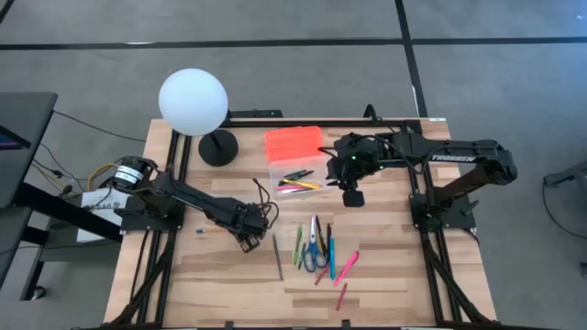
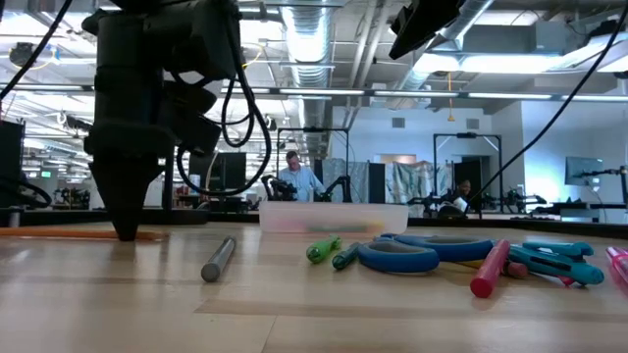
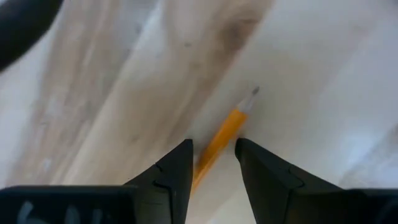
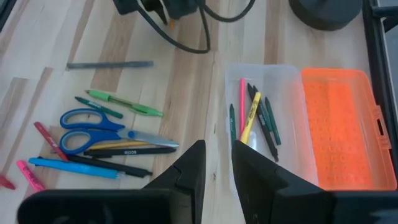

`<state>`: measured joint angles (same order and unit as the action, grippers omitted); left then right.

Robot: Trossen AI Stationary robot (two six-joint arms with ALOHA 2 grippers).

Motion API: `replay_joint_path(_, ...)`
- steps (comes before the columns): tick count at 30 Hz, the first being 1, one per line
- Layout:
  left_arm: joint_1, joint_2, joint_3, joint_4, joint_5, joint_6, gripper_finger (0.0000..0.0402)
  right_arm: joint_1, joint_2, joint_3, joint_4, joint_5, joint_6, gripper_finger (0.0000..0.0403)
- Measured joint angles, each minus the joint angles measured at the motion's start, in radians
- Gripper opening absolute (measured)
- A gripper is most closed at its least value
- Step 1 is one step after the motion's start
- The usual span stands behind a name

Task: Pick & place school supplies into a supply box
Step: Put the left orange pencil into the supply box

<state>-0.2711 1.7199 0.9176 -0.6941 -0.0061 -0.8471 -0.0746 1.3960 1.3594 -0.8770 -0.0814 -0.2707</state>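
Note:
An orange pencil (image 3: 219, 140) lies flat on the wooden table. My left gripper (image 3: 213, 149) points down over it, open, with one finger on either side of the pencil and its tips down at the table (image 2: 126, 233). The supply box (image 1: 298, 179) is clear, and its orange lid (image 1: 293, 144) is folded open behind it. Several pens (image 4: 254, 115) lie inside. My right gripper (image 4: 217, 149) hangs above the box's right edge, narrowly open and holding nothing. More pens, a grey pencil (image 1: 277, 255) and blue-handled scissors (image 1: 315, 249) lie near the table's middle.
A white globe lamp (image 1: 193, 103) on a black base (image 1: 218, 147) stands at the far left of the table, next to the box. Black cables (image 4: 186, 37) trail from the left arm. In the low view, people sit in the room beyond the table.

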Motion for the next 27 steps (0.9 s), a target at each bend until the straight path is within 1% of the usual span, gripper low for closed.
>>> replay_joint_path(5,-0.042,0.0,0.012,0.012,0.021,-0.029,0.0126,0.0,0.0,0.0,-0.014,0.0,0.0,0.0072)
replay_joint_path(8,-0.076,0.003,0.03,0.052,0.069,-0.048,0.0126,0.0,0.0,0.0,-0.014,0.0,-0.001,0.0072)
replay_joint_path(11,-0.105,0.006,0.038,0.159,0.163,-0.067,0.0126,0.0,0.0,0.0,-0.013,0.0,-0.009,0.0072)
replay_joint_path(14,-0.133,0.005,0.04,0.265,0.208,-0.107,0.0126,0.0,0.0,0.0,-0.014,0.0,-0.02,0.0072)
replay_joint_path(15,-0.143,0.005,0.04,0.301,0.198,-0.122,0.0126,0.0,0.0,0.0,-0.013,0.0,-0.021,0.0072)
replay_joint_path(17,-0.164,0.005,0.04,0.361,0.136,-0.175,0.0126,0.0,0.0,0.0,-0.014,0.0,-0.026,0.0072)
replay_joint_path(20,-0.198,0.004,0.04,0.378,0.031,-0.287,0.0126,0.0,0.0,0.0,-0.013,0.0,-0.029,0.0072)
replay_joint_path(24,-0.247,0.002,0.04,0.328,-0.118,-0.534,0.0126,0.0,0.0,0.0,-0.014,0.0,-0.03,0.0072)
replay_joint_path(27,-0.288,0.002,0.04,0.248,-0.188,-0.766,0.0126,0.0,0.0,0.0,-0.014,-0.003,-0.037,0.0072)
